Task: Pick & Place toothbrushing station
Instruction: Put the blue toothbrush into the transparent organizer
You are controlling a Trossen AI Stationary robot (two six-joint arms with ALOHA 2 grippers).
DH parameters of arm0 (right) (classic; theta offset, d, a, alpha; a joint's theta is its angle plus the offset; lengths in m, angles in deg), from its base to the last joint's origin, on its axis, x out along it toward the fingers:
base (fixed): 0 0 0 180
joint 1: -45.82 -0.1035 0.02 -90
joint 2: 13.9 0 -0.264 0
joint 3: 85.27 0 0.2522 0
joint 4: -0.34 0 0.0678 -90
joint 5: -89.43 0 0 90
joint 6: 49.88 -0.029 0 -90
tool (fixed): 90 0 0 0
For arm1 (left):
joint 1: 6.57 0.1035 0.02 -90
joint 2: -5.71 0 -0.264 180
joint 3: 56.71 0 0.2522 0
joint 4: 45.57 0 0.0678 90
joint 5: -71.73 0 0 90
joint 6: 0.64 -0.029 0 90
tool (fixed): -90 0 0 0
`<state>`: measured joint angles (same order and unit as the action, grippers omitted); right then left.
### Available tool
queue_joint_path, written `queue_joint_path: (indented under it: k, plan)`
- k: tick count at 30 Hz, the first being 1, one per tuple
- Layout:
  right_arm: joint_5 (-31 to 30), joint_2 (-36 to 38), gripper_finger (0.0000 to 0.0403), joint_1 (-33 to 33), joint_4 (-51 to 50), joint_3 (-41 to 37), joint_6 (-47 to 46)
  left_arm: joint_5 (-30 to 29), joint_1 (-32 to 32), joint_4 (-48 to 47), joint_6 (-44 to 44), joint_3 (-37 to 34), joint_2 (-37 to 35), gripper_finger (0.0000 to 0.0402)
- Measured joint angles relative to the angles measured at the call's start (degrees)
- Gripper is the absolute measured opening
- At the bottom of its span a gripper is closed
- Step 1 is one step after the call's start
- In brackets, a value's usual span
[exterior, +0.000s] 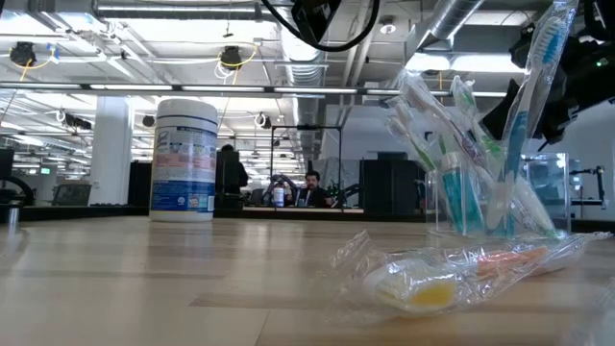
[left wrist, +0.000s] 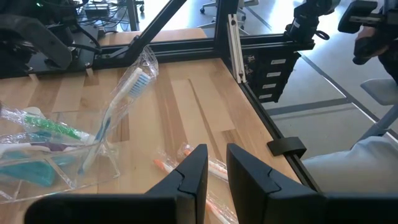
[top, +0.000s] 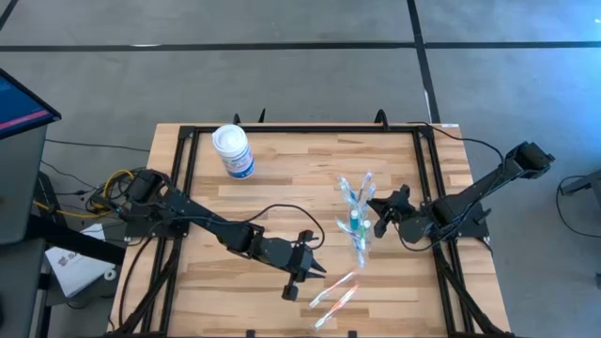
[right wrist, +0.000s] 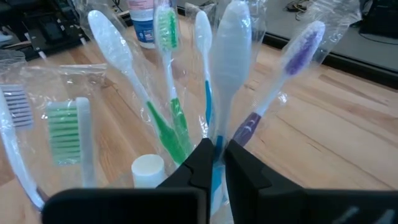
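High view shows you the left gripper (top: 302, 273), fingers narrowly parted and empty, beside wrapped orange toothbrushes (top: 336, 295); rightward, the small clear plastic cup (top: 358, 228) of toothbrushes, where your right gripper (top: 381, 216) pinches a wrapped blue brush (right wrist: 224, 74).

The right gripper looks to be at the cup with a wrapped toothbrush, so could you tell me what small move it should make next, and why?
Probably open a little and let go: the right gripper pinches a wrapped toothbrush whose handle already stands inside the clear cup among the others, so only releasing it seems left.
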<state>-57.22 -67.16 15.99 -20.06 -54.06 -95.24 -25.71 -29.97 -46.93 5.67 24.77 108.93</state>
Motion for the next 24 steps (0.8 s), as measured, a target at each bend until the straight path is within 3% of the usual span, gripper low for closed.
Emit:
queue_joint_path:
  k: [7,18,24]
  plan:
    - [0.05,0.06,0.0048,0.00,0.00,0.00,0.04,0.00,0.00,-0.02,0.00,0.00,0.00,0.0053]
    - [0.03,0.13,0.0049,0.00,-0.06,0.02,0.51,0.00,0.00,-0.08,0.00,0.00,0.00,0.0053]
    - [0.01,0.11,0.0074,-0.07,0.15,0.02,1.83,0.00,0.00,-0.25,0.00,0.00,0.00,0.0053]
